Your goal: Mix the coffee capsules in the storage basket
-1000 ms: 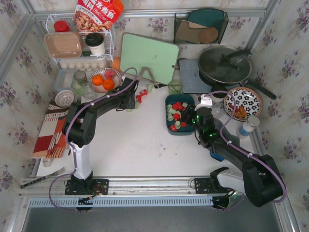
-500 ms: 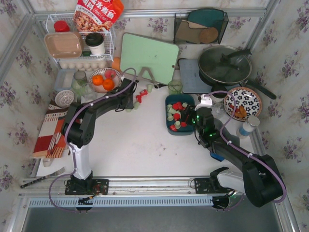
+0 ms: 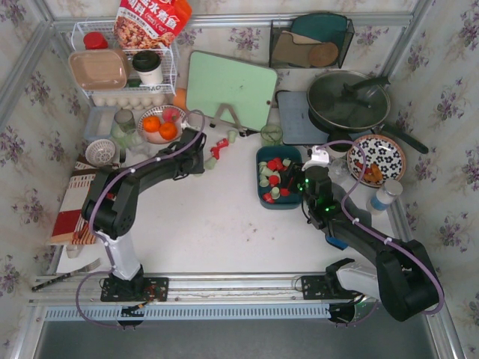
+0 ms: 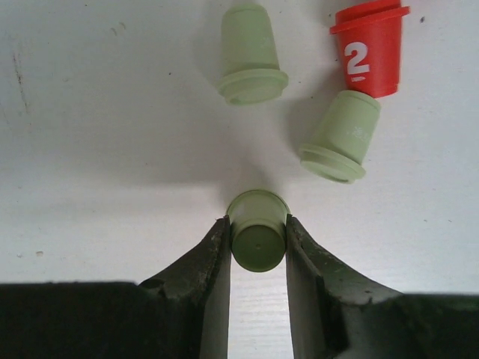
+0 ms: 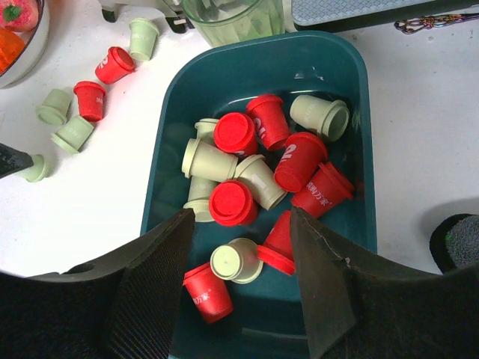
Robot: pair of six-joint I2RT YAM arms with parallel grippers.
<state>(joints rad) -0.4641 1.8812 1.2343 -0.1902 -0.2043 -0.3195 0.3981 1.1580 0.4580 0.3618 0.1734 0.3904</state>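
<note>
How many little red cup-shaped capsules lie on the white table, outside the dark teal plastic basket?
2. One red capsule lies beside a pale green capsule; the second red capsule sits close by. The left arm may hide others.

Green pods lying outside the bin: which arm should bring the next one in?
Left. The left fingers pinch a pale green pod outside the bin; the right fingers hang open above the bin, holding nothing.

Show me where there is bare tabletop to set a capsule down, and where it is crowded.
Free: the wide white tabletop between the left arm, the storage basket and the near rail. Crowded: the loose coffee capsules before the cutting board, and inside the basket.
</note>
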